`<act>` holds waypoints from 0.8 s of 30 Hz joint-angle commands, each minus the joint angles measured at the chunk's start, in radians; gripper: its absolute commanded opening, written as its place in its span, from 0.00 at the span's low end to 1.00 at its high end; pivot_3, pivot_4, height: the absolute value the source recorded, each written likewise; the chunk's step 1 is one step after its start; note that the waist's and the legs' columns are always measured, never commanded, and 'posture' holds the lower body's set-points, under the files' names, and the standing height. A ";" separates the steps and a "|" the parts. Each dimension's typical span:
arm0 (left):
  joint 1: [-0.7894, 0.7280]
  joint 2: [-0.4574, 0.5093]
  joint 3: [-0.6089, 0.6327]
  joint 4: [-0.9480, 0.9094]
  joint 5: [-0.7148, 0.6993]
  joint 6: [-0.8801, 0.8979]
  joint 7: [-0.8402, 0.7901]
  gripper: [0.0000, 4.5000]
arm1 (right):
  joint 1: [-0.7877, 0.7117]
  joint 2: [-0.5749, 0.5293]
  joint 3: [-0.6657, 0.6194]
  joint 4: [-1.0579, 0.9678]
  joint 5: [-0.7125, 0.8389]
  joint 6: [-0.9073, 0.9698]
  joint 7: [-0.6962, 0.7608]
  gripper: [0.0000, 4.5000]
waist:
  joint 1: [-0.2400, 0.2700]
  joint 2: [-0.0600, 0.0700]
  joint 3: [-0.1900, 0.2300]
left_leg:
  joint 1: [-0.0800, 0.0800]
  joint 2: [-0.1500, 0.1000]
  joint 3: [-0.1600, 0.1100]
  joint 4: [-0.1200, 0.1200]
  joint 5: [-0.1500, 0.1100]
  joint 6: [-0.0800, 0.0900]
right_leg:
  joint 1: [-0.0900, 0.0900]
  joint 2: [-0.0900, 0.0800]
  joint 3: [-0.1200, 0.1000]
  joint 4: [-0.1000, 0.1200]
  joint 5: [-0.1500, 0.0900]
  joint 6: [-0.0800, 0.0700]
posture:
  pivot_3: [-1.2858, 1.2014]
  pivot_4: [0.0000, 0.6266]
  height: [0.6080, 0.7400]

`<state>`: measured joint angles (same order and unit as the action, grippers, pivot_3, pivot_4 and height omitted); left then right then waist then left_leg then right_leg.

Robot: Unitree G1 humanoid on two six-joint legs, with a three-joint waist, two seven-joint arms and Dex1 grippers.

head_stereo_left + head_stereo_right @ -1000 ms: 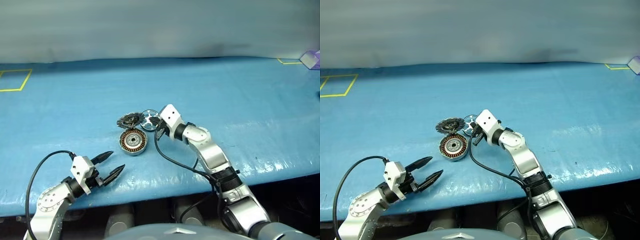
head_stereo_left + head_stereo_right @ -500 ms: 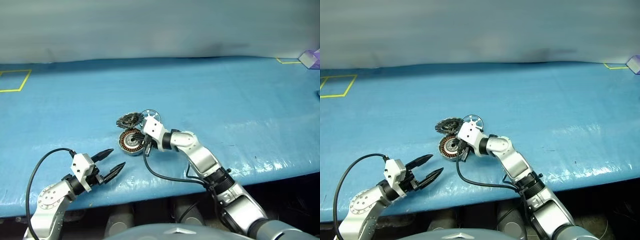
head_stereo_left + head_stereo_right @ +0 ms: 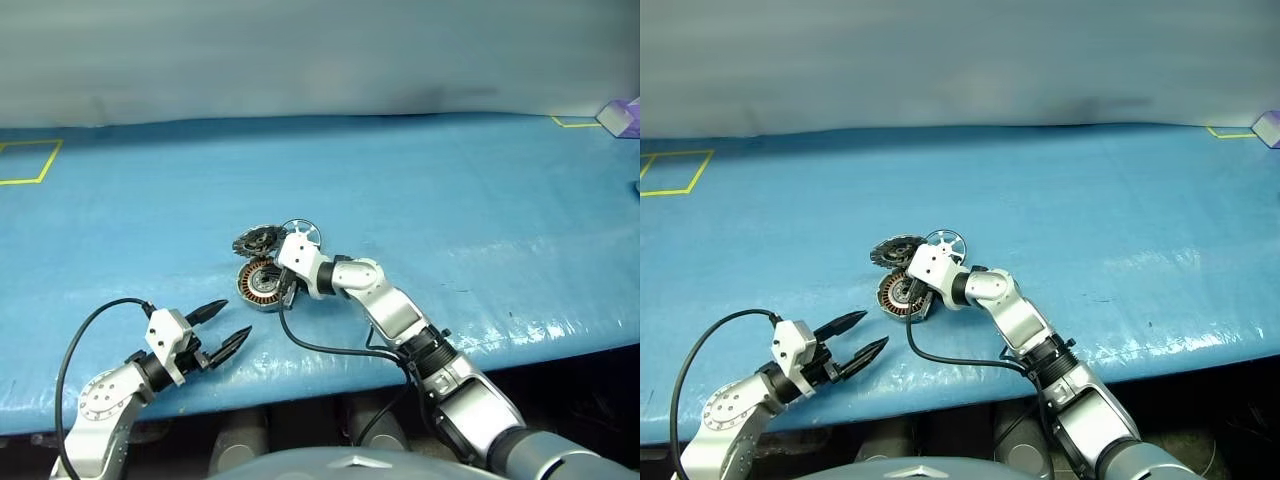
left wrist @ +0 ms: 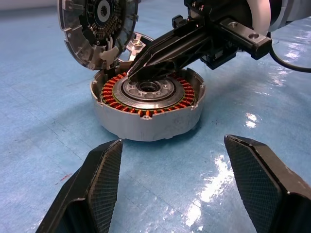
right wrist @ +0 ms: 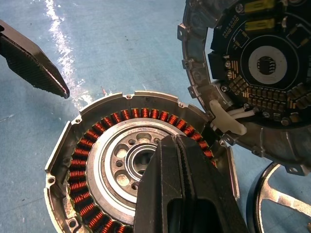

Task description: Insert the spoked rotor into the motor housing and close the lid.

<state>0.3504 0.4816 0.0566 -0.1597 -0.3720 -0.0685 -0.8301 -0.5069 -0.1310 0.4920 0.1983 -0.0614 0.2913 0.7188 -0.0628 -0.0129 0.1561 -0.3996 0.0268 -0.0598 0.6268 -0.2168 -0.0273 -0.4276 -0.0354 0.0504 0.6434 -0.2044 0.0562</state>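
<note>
The motor housing [image 4: 148, 109] lies on the blue table with its copper windings facing up. The dark lid [image 4: 97, 24] stands tilted, its toothed edge leaning on the housing's far rim. Just behind them lies the spoked rotor [image 3: 303, 230], flat on the table. My right gripper [image 5: 167, 145] is shut with nothing in it, and its tip hangs over the housing's grey centre; whether it touches I cannot tell. My left gripper [image 3: 216, 325] is open and holds nothing, a short way in front of the housing near the table's front edge.
The blue table [image 3: 450, 200] stretches wide on both sides. A yellow tape square [image 3: 25, 160] marks the far left and a purple object [image 3: 622, 115] sits at the far right corner. A black cable [image 3: 330, 350] loops under my right wrist.
My right arm has swung left and down, from the spoked rotor to over the motor housing. The rotor, lid and housing lie where they were, and the left gripper has not moved.
</note>
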 commanded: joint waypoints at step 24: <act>-0.025 -0.012 -0.004 -0.010 0.013 -0.015 -0.003 0.82 | 0.057 -0.132 -0.170 -0.208 0.025 0.064 -0.086 0.01 | 0.000 0.000 0.001 | -0.001 0.000 0.000 0.000 0.000 0.000 | -0.001 0.000 0.000 0.000 0.000 0.000 | 0.52 0.24 1.00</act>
<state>0.3301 0.4724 0.0492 -0.1592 -0.3560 -0.0702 -0.8302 -0.4206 -0.2775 0.3452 -0.0033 -0.0460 0.3458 0.6523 -0.0627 -0.0128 0.1566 -0.4004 0.0268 -0.0596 0.6267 -0.2168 -0.0274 -0.4282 -0.0353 0.0505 0.6433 -0.2044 0.0562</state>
